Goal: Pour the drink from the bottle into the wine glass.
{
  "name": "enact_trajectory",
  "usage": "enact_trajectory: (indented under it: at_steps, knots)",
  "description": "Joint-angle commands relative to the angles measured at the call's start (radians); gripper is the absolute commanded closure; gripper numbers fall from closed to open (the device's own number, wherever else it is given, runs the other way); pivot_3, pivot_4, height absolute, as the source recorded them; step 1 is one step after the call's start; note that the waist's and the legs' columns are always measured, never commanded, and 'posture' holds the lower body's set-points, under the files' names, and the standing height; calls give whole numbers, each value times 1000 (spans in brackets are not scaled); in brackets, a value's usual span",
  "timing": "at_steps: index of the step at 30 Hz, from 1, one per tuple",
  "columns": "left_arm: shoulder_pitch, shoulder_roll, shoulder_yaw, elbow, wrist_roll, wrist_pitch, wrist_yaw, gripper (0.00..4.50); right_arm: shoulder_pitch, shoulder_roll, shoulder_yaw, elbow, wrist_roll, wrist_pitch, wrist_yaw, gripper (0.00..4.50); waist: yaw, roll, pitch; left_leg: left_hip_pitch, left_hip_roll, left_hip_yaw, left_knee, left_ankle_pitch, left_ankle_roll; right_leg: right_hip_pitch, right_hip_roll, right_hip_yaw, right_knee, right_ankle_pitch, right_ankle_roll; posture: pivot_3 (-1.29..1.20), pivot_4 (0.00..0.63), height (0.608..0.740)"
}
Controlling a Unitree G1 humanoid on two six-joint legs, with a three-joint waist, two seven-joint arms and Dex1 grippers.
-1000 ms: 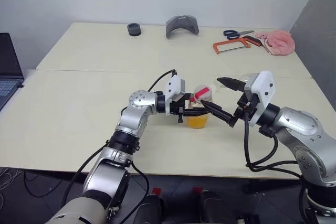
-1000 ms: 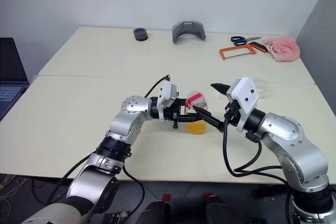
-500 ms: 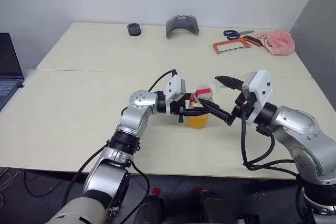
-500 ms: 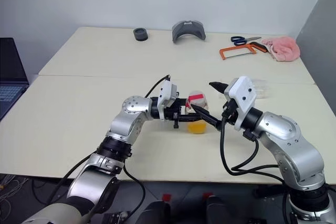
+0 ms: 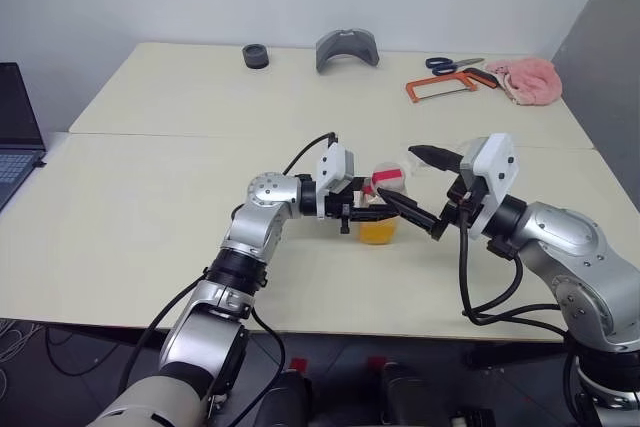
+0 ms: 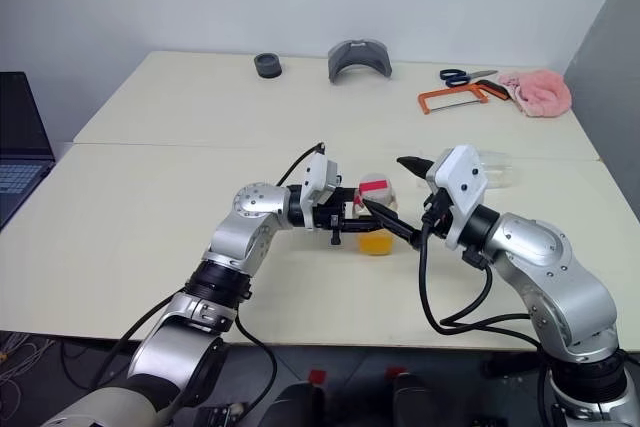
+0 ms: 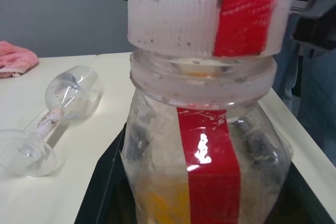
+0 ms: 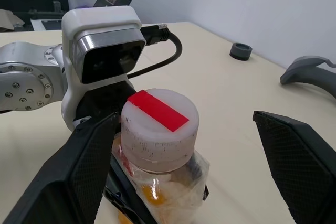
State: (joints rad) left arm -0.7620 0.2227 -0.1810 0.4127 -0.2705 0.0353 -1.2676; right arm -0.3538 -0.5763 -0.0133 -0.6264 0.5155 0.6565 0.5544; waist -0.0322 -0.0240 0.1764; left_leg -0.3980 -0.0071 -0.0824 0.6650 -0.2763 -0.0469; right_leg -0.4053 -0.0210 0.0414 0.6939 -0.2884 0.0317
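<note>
Left eye view looks down on a pale cream counter (image 5: pixel 150 217) made of two sections joined along a seam, set against a plain grey-white wall. One bottle (image 5: pixel 380 209) stands upright near the front middle of the counter, its red and white cap (image 5: pixel 388 177) on and the orange drink (image 5: pixel 377 231) filling only its lower part. The left gripper (image 5: pixel 362 212) is pressed together on the bottle's body from the robot's left side, pointing level. The right gripper (image 5: pixel 425 190) is spread wide at cap height; in the right wrist view one finger (image 8: pixel 79 171) sits just beside the cap and the other (image 8: pixel 299 161) stands well apart from it.

One wine glass (image 7: pixel 52 114) lies on its side on the counter beyond the bottle, on the robot's right, partly hidden behind the right gripper in the head views.

Along the far edge lie one small black ring (image 5: pixel 256 55), one grey curved part (image 5: pixel 347 49), one orange hacksaw (image 5: pixel 440 87), one pair of blue-handled scissors (image 5: pixel 455 64) and one pink cloth (image 5: pixel 525 79). One laptop (image 5: pixel 15 132) sits at the far left.
</note>
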Motion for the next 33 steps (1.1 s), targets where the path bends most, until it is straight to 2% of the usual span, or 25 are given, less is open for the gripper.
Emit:
enact_trajectory:
  at_steps: [1,33]
  knots:
    - [-20,-4,12,-14,-11,-21,2,2805,-20,2,-5,-31,20,-3,7,128,0,0,0,0,0,0,0,0,0,0,0,0,0,0,0,0,150,740]
    - [-20,-2,12,-18,-16,-16,-3,2806,-54,2,-14,-12,120,59,15,128,0,0,0,0,0,0,0,0,0,0,0,0,0,0,0,0,150,740]
